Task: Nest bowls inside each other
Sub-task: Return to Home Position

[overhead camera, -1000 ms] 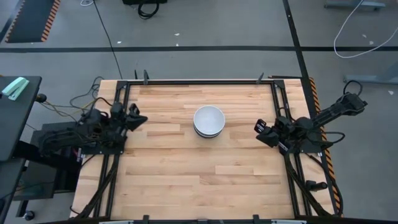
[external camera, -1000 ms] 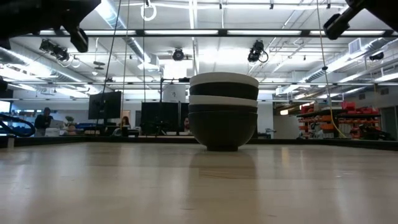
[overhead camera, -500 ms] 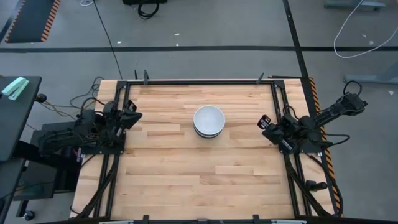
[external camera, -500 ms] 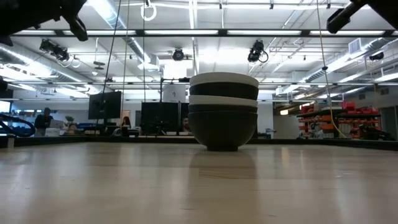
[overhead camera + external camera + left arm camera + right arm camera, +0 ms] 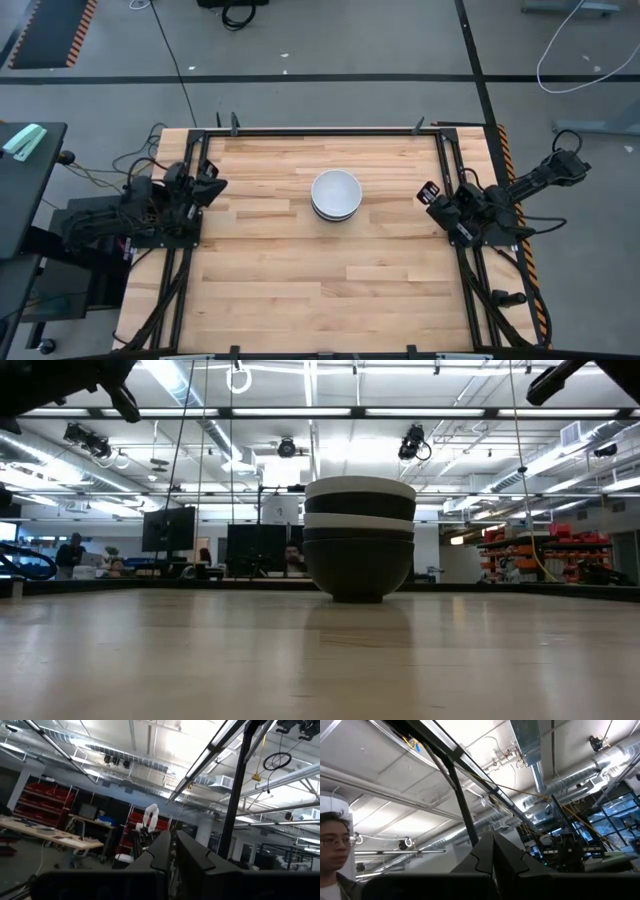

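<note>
A: One stack of nested bowls [image 5: 335, 194] sits at the middle of the wooden surface [image 5: 300, 290], white bowl on top. Where are the arms?
B: The left arm [image 5: 150, 205] is at the left edge, the right arm [image 5: 495, 208] at the right edge, both well apart from the stack. Each arm's jaws are pressed together, holding nothing.
A: How to go home well?
B: Probably fold in smoothly, clear of the stack, so nothing nudges it.
</note>
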Robot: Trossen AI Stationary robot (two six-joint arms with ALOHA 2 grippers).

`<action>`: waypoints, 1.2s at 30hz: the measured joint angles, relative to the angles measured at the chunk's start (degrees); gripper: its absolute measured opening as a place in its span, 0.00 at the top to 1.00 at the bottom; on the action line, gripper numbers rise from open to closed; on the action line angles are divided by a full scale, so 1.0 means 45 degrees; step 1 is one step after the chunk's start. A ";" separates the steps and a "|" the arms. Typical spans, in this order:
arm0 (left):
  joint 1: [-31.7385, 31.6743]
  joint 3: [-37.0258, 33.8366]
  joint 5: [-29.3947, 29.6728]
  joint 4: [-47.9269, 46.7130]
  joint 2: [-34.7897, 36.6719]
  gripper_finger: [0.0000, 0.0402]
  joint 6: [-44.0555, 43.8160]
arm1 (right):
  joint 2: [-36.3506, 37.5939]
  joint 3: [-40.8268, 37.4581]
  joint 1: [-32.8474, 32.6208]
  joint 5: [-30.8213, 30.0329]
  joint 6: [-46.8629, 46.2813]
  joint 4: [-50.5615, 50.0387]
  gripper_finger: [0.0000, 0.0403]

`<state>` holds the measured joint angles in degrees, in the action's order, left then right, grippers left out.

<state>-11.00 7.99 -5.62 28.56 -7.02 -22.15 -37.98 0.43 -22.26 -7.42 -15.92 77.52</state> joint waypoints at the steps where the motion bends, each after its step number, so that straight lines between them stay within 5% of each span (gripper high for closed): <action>1: 0.0000 -0.0160 0.0001 0.0234 0.0000 0.91 -0.0002 | 0.0000 0.0000 0.0000 0.0000 0.0059 0.0000 0.96; 9: 0.0000 -0.1458 0.0090 0.3445 -0.0006 0.91 0.0163 | 0.0002 0.0006 0.0267 0.0088 0.0651 -0.0235 0.96; 17: -0.0005 -0.1463 0.0096 0.1276 -0.0011 0.94 0.0432 | -0.0010 0.0015 0.1706 0.0675 0.0816 -0.4411 0.96; 31: -0.0015 -0.1463 0.0100 -0.0087 -0.0006 0.92 0.1553 | -0.0005 0.0015 0.7062 0.0773 0.0683 -0.7014 0.96; 36: -0.0015 -0.1463 0.0095 -0.0615 -0.0006 0.94 0.1360 | 0.0000 0.0015 0.8878 0.2372 0.0348 -0.7133 0.96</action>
<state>-11.07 1.41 -5.19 25.79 -7.05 -16.03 -37.98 0.49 17.69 3.25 -14.36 45.42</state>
